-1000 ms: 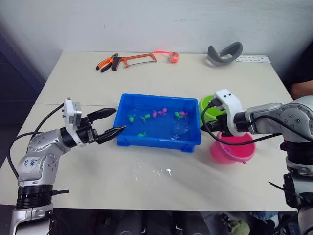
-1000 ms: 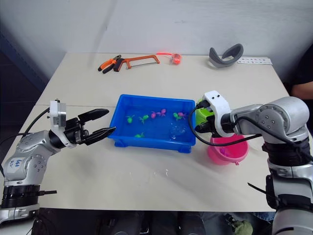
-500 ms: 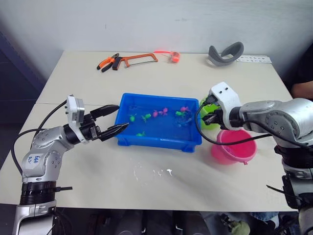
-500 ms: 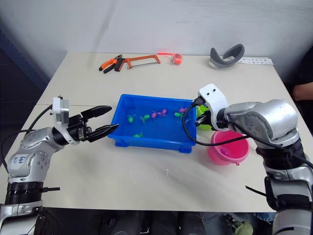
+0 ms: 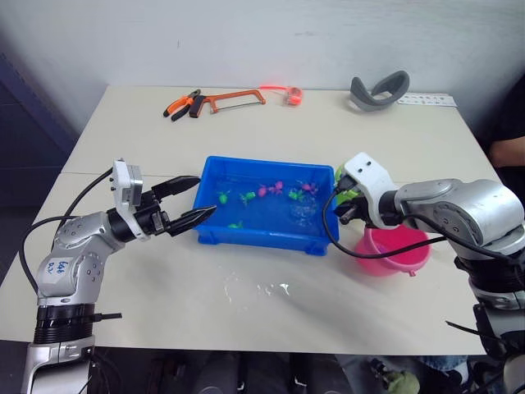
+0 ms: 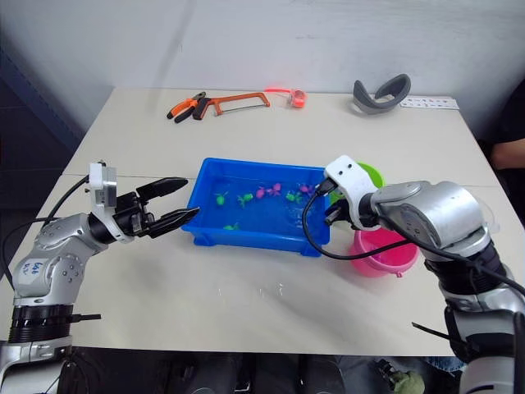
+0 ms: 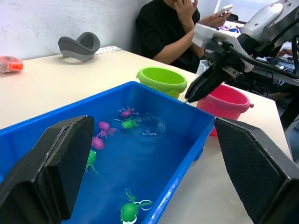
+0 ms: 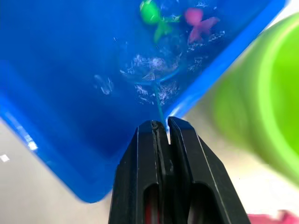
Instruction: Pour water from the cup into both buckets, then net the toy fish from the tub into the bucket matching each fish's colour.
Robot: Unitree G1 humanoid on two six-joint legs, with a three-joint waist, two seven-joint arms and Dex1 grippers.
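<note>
The blue tub (image 5: 261, 237) sits mid-table with water and several tiny pink fish (image 5: 264, 190) and green fish (image 5: 221, 197). My right gripper (image 5: 343, 212) is shut on the thin handle of the net (image 8: 152, 70), at the tub's right rim. The net's hoop is dipped in the water near a green and a pink fish. The green bucket (image 6: 369, 174) stands just behind this gripper, and the pink bucket (image 5: 399, 251) is to its right. A clear cup (image 7: 202, 68) peeks from behind the right arm. My left gripper (image 5: 205, 195) is open and empty at the tub's left wall.
A hacksaw (image 5: 234, 100), pliers (image 5: 179, 107) and a small orange object (image 5: 290, 93) lie at the table's far edge, with a grey curved piece (image 5: 376, 89) at far right. Water drops (image 5: 271, 288) wet the table in front of the tub. A person (image 7: 173, 28) sits beyond the table's right side.
My right gripper kept hold of the net at the tub's right rim and shifted only slightly. The left gripper shifted slightly and stayed open.
</note>
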